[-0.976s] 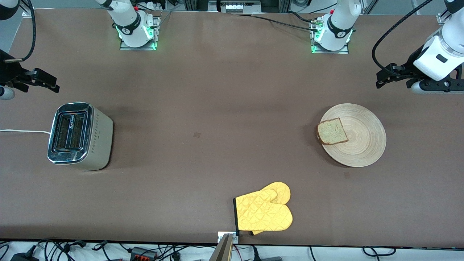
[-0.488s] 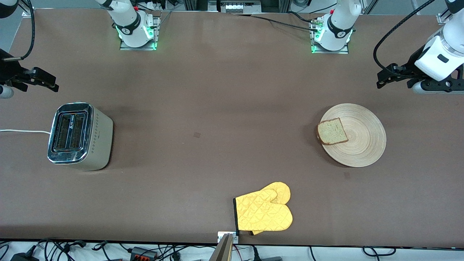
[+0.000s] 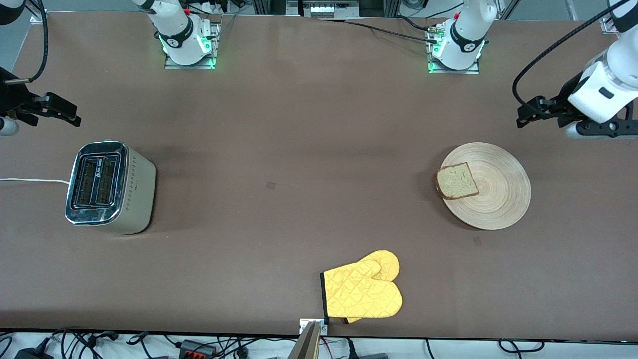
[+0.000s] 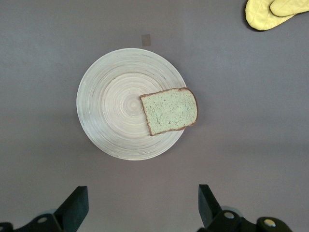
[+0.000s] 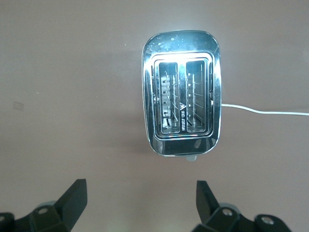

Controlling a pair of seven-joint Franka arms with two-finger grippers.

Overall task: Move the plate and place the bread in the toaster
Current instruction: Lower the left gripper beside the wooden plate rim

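The pale wooden plate (image 3: 498, 199) lies toward the left arm's end of the table. The bread (image 3: 456, 181) lies on its rim on the side toward the toaster. The silver toaster (image 3: 107, 185) stands at the right arm's end, slots up and empty. My left gripper (image 3: 523, 115) hovers open and empty over bare table beside the plate. The left wrist view shows the plate (image 4: 108, 108), the bread (image 4: 170, 111) and the left gripper (image 4: 142, 208). My right gripper (image 3: 72, 115) hovers open and empty near the toaster. The right wrist view shows the toaster (image 5: 182, 113) and the right gripper (image 5: 140, 203).
A yellow oven mitt (image 3: 364, 291) lies near the table's front edge, nearer to the front camera than the plate, and shows in the left wrist view (image 4: 270, 12). The toaster's white cord (image 3: 30, 180) runs off the table's end.
My left gripper has shifted slightly toward the plate. My right gripper has barely moved. Plate, bread and toaster have not moved.
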